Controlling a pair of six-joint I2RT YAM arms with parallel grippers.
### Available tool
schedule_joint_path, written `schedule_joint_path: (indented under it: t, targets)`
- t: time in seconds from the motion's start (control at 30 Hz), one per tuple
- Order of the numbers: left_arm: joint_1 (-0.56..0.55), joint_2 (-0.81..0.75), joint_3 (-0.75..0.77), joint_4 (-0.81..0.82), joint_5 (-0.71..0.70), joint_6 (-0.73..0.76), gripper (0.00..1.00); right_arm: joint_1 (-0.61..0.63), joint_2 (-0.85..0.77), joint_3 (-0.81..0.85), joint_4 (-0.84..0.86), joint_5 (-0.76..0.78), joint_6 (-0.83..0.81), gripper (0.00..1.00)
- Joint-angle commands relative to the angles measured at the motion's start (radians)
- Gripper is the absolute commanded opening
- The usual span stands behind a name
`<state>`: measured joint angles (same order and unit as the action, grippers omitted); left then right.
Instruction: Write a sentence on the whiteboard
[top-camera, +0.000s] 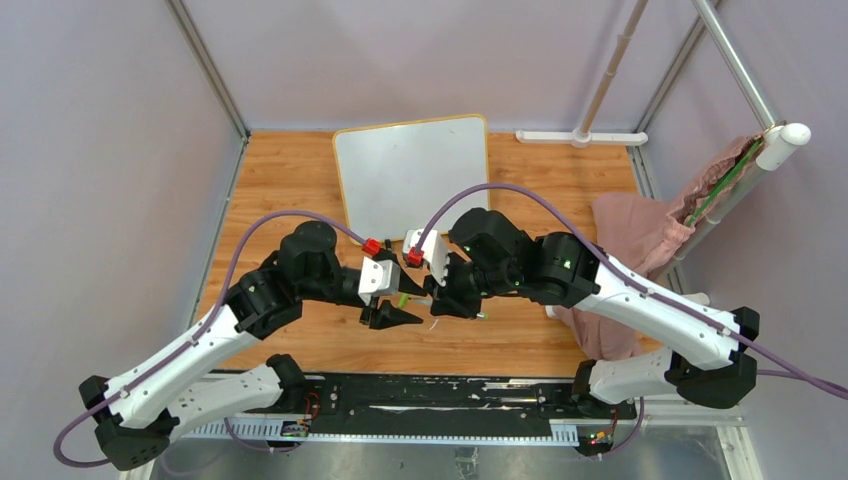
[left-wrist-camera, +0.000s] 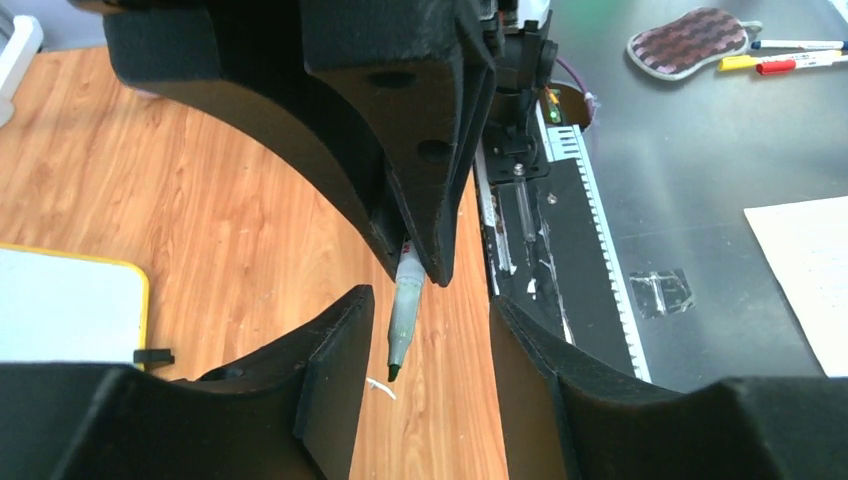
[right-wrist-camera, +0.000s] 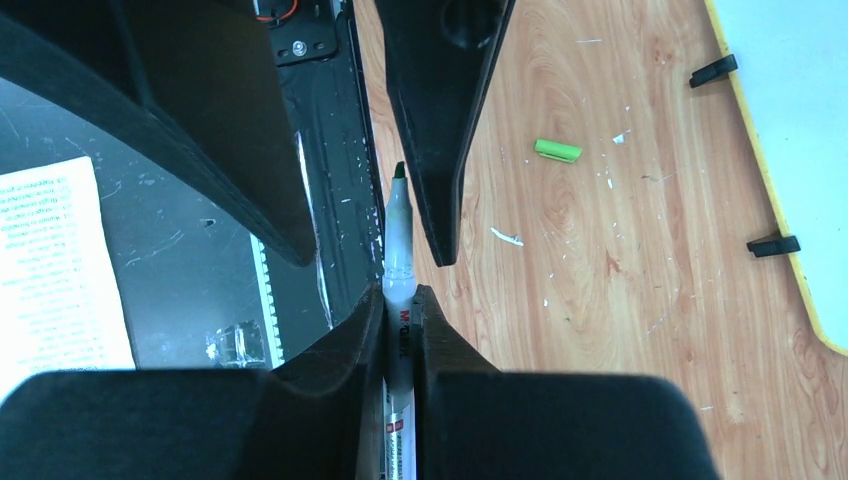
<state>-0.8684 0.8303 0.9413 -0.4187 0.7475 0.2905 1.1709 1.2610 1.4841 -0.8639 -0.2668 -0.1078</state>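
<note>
The whiteboard (top-camera: 410, 175) lies at the back middle of the wooden table, and its face is blank; no green sentence shows on it. Its yellow-rimmed corner shows in the left wrist view (left-wrist-camera: 60, 300) and its edge in the right wrist view (right-wrist-camera: 800, 100). My right gripper (top-camera: 447, 298) (right-wrist-camera: 400, 293) is shut on an uncapped green-tipped marker (right-wrist-camera: 398, 230), held level above the table in front of the board. The marker (left-wrist-camera: 403, 310) points between the fingers of my left gripper (top-camera: 402, 303) (left-wrist-camera: 428, 300), which is open and empty. The green cap (right-wrist-camera: 557, 150) lies on the wood.
A pink cloth (top-camera: 640, 235) hangs at the right side. A white stand base (top-camera: 580, 137) sits at the back right. A black rail (top-camera: 450, 395) runs along the near edge. Spare markers (left-wrist-camera: 790, 55) and a paper sheet (left-wrist-camera: 805, 260) lie beyond it.
</note>
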Motion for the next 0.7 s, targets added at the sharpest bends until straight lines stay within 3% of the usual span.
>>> schedule_joint_path:
  t: [0.0, 0.47, 0.67]
  targets:
    - [-0.011, 0.011, -0.002, 0.017, -0.032, -0.028, 0.5, 0.016, -0.012, 0.037, 0.026, 0.026, 0.019, 0.0]
    - [-0.012, 0.006, 0.01, 0.034, -0.051, -0.052, 0.4, 0.024, -0.009, 0.037, 0.023, 0.032, 0.021, 0.0]
    - [-0.012, 0.006, 0.009, 0.037, -0.071, -0.053, 0.27, 0.027, -0.006, 0.038, 0.025, 0.034, 0.023, 0.0]
